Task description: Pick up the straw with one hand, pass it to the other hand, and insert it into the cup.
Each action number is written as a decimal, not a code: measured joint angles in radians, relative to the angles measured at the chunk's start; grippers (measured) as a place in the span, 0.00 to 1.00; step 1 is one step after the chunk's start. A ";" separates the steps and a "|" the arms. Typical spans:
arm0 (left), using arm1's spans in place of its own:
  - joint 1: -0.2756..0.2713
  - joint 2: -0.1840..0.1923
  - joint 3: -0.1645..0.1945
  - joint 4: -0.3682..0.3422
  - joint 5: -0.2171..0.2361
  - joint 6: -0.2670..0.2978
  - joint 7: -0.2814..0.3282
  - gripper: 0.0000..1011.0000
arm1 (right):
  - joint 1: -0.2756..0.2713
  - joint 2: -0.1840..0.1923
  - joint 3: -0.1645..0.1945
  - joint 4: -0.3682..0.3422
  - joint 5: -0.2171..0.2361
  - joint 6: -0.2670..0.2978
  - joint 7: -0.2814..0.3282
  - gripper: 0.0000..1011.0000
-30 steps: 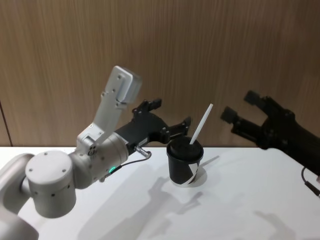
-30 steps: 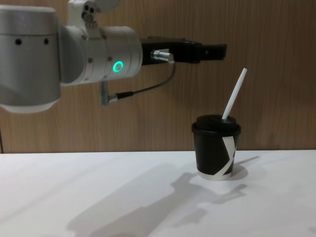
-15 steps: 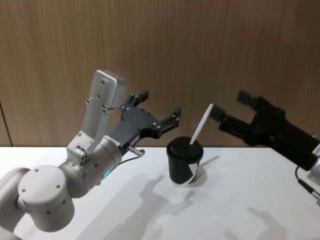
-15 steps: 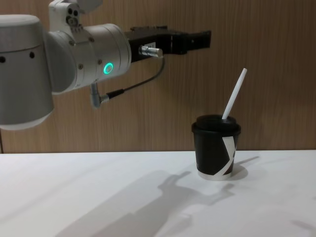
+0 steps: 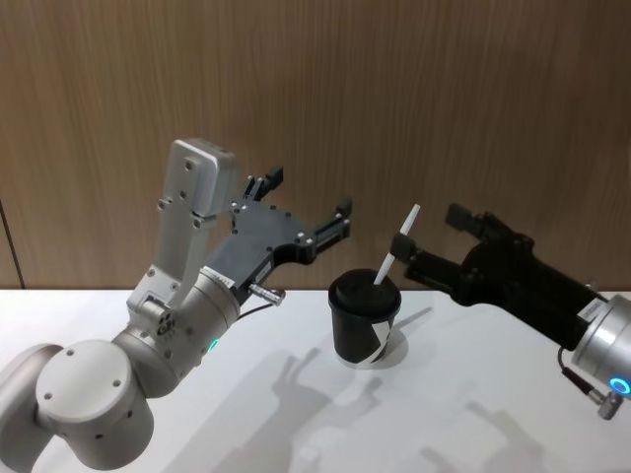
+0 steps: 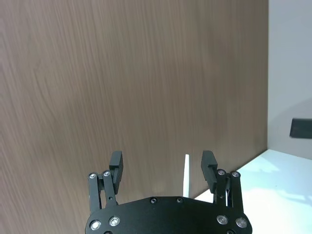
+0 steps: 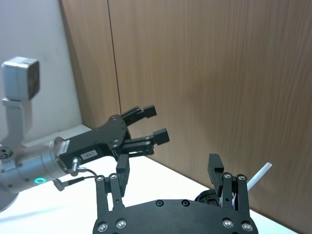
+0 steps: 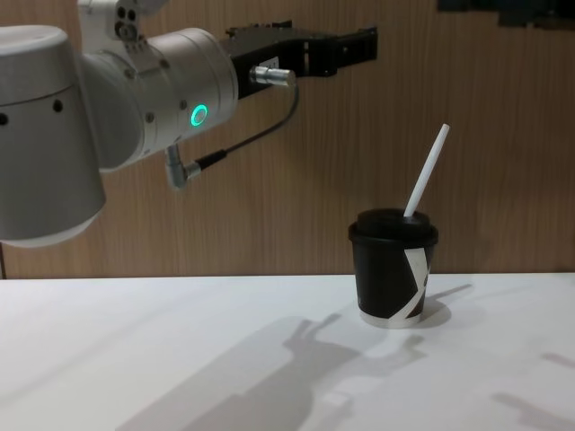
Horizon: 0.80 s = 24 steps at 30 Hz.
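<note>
Leaning in the black lidded paper cup (image 8: 393,276), the thin white straw (image 8: 426,171) looks inserted. Left gripper (image 5: 304,215) and right gripper (image 5: 434,235) hover either side, fingers apart, holding nothing — job likely done.

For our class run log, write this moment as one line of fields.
straw: in cup through lid, leaning | left gripper: open, raised left of cup | right gripper: open, raised right of cup, empty | table: cup upright
</note>
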<state>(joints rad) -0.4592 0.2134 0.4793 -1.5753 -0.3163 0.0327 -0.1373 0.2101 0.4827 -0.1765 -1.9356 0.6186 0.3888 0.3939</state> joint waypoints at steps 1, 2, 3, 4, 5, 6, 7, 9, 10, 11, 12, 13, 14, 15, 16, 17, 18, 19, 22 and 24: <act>0.002 -0.001 -0.001 -0.002 0.001 -0.001 0.001 0.99 | 0.002 -0.003 -0.006 0.003 -0.005 0.000 -0.009 0.99; 0.003 -0.002 -0.002 -0.004 0.002 -0.002 0.003 0.99 | 0.004 -0.005 -0.009 0.005 -0.006 0.000 -0.013 0.99; 0.006 -0.003 -0.004 -0.006 0.004 -0.003 0.005 0.99 | 0.005 -0.007 -0.012 0.006 -0.007 0.000 -0.016 0.99; 0.007 -0.004 -0.005 -0.008 0.005 -0.003 0.007 0.99 | 0.007 -0.010 -0.017 0.009 -0.011 -0.001 -0.023 0.99; 0.009 -0.004 -0.005 -0.009 0.006 -0.004 0.008 0.99 | 0.008 -0.011 -0.019 0.011 -0.012 -0.001 -0.026 0.99; 0.011 -0.005 -0.007 -0.011 0.007 -0.005 0.010 0.99 | 0.009 -0.013 -0.021 0.012 -0.014 -0.002 -0.029 0.99; 0.012 -0.005 -0.007 -0.012 0.008 -0.005 0.011 0.99 | 0.011 -0.015 -0.024 0.015 -0.016 -0.002 -0.034 0.99; 0.015 -0.007 -0.009 -0.015 0.010 -0.006 0.013 0.99 | 0.014 -0.018 -0.029 0.017 -0.020 -0.003 -0.040 0.99; 0.016 -0.007 -0.009 -0.016 0.010 -0.006 0.013 0.99 | 0.014 -0.018 -0.029 0.017 -0.020 -0.003 -0.040 0.99; 0.016 -0.007 -0.010 -0.017 0.010 -0.007 0.014 0.99 | 0.015 -0.019 -0.032 0.019 -0.021 -0.004 -0.044 0.99; 0.018 -0.008 -0.011 -0.018 0.011 -0.007 0.015 0.99 | 0.015 -0.020 -0.033 0.020 -0.022 -0.004 -0.046 0.99; 0.018 -0.008 -0.011 -0.019 0.012 -0.008 0.016 0.99 | 0.016 -0.021 -0.034 0.020 -0.022 -0.005 -0.048 0.99; 0.019 -0.008 -0.012 -0.019 0.012 -0.008 0.016 0.99 | 0.017 -0.022 -0.037 0.022 -0.024 -0.005 -0.051 0.99; 0.020 -0.009 -0.012 -0.020 0.012 -0.009 0.017 0.99 | 0.018 -0.023 -0.037 0.022 -0.025 -0.006 -0.052 0.99; 0.021 -0.009 -0.013 -0.021 0.013 -0.009 0.018 0.99 | 0.018 -0.023 -0.038 0.023 -0.026 -0.006 -0.053 0.99; 0.021 -0.009 -0.013 -0.022 0.013 -0.009 0.019 0.99 | 0.018 -0.024 -0.040 0.023 -0.026 -0.006 -0.055 0.99; 0.021 -0.009 -0.013 -0.022 0.013 -0.009 0.019 0.99 | 0.019 -0.025 -0.041 0.024 -0.027 -0.007 -0.057 0.99; 0.022 -0.010 -0.014 -0.023 0.014 -0.009 0.019 0.99 | 0.020 -0.026 -0.042 0.025 -0.028 -0.007 -0.058 0.99; 0.024 -0.010 -0.014 -0.024 0.014 -0.010 0.020 0.99 | 0.021 -0.027 -0.044 0.027 -0.029 -0.008 -0.062 0.99; 0.024 -0.010 -0.015 -0.025 0.015 -0.010 0.021 0.99 | 0.021 -0.028 -0.046 0.027 -0.030 -0.008 -0.063 0.99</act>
<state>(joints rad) -0.4350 0.2030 0.4648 -1.6000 -0.3014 0.0230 -0.1167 0.2314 0.4549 -0.2222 -1.9082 0.5886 0.3806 0.3305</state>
